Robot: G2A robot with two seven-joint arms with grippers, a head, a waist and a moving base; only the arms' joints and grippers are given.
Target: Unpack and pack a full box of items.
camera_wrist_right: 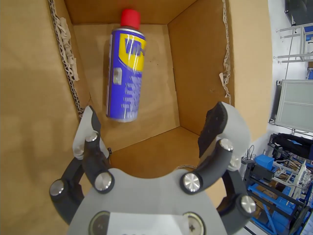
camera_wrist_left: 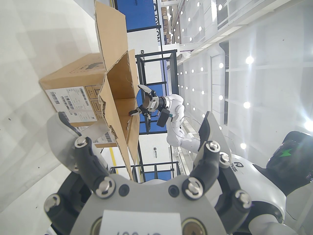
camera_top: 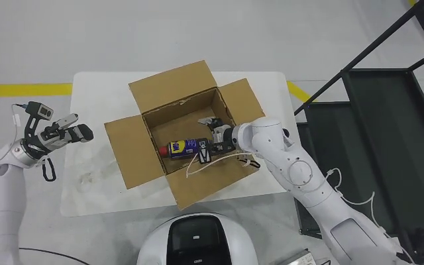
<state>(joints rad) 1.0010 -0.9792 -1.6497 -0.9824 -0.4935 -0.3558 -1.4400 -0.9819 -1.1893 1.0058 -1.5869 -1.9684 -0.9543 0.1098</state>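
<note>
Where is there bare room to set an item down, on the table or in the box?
The table is bare between the box's left flap and the open left gripper, with a narrower strip behind the far flap. Inside, floor is free between the spray can and the far wall. Crowded at the can's base, by the open right gripper.

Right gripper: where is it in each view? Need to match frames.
Top view: right gripper at the cardboard box mouth, by the spray can.
Left wrist view: gripper far off, at the box's open top.
Right wrist view: gripper close foreground, open, pointing into the box.
Shared landmark: the cardboard box.
</note>
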